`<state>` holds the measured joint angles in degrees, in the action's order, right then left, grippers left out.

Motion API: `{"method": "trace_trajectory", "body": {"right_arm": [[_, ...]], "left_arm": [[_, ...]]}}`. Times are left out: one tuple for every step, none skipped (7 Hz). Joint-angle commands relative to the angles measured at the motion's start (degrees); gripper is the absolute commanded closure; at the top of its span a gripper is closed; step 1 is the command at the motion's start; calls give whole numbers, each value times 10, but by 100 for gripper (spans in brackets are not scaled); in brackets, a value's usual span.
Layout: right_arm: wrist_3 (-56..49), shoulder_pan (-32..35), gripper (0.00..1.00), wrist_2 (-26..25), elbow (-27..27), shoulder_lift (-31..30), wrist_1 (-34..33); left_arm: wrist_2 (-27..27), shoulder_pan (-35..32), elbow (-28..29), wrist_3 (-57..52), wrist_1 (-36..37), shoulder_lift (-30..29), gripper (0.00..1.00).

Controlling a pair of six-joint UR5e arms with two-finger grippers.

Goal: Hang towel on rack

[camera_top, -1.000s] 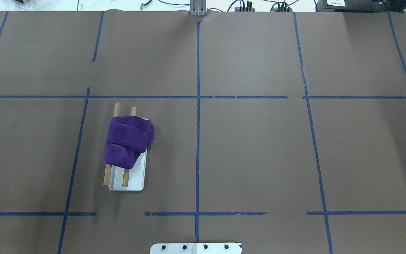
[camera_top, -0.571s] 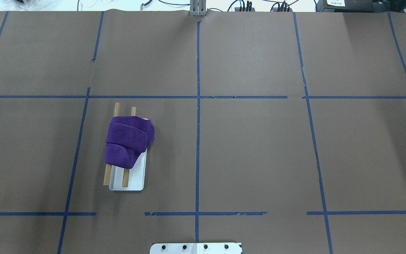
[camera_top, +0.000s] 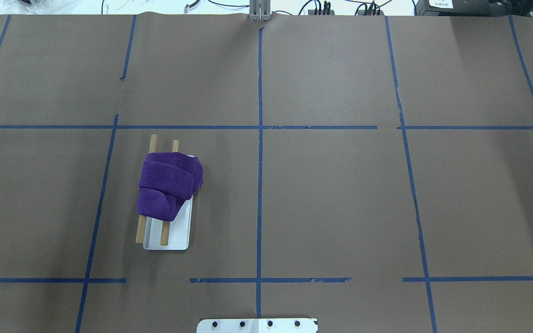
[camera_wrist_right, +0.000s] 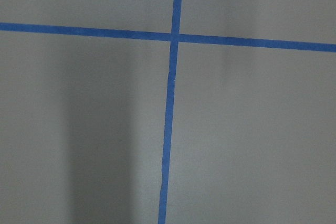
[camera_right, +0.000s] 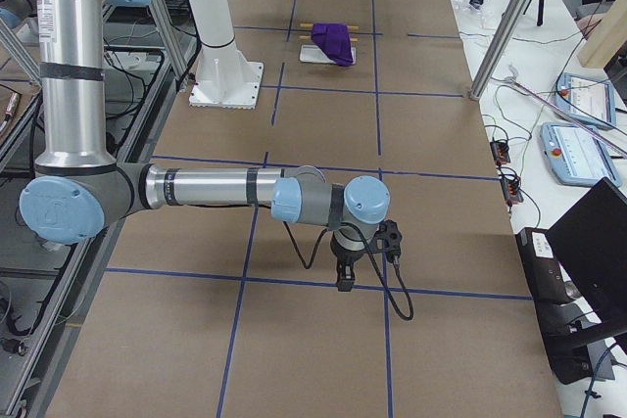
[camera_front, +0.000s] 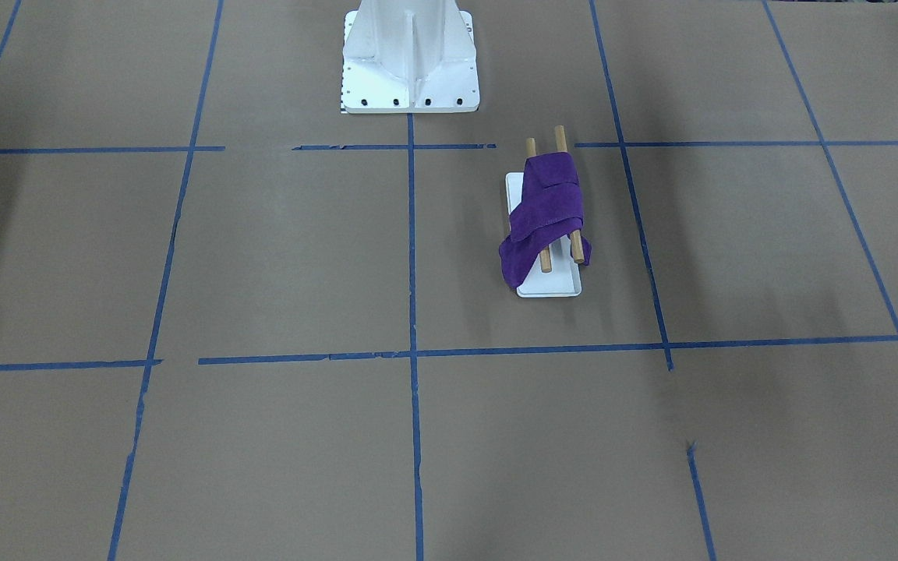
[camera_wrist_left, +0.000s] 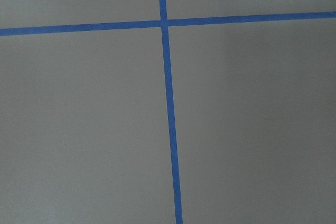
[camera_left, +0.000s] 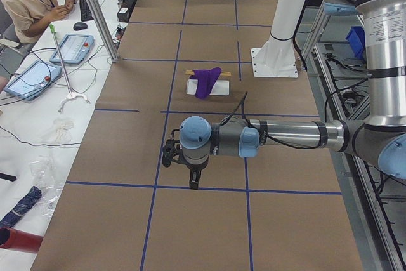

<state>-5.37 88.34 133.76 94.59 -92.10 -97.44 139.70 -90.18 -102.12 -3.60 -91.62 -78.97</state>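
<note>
Judging from the overhead view, I take the hanging as done and the step in hand as a check before parking. My left end effector (camera_left: 193,181) hangs high over the worktop (camera_top: 340,194), well apart from the rack (camera_top: 179,236), with nothing visibly in it. Whether its jaws are parted I cannot tell from the side view. In the worktop's left half the purple towel (camera_top: 167,187) lies bunched across both of the rack's wooden rods, one tail drooping off the side toward the white base. Doing this well means, in my judgement, leaving the cloth alone unless that tail looks likely to drag it off. Any re-spread calls for a high approach from straight above. Farther right, my right end effector (camera_right: 345,276) hangs apart from everything, apparently empty, its opening unreadable.
</note>
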Motion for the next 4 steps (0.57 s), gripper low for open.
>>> {"method": "trace_trajectory", "body": {"right_arm": [[0,0,0,0,-2,0,1],[0,0,0,0,-1,0,2],[0,0,0,1,0,-1,3],[-1,0,0,0,0,-1,3]], "left_arm": [[-1,1,9,-3,-14,3,0],[3,0,8,-3,-16,3,0],[4,0,10,-3,-25,3,0],[-2,1,6,-3,-41,0,0]]}}
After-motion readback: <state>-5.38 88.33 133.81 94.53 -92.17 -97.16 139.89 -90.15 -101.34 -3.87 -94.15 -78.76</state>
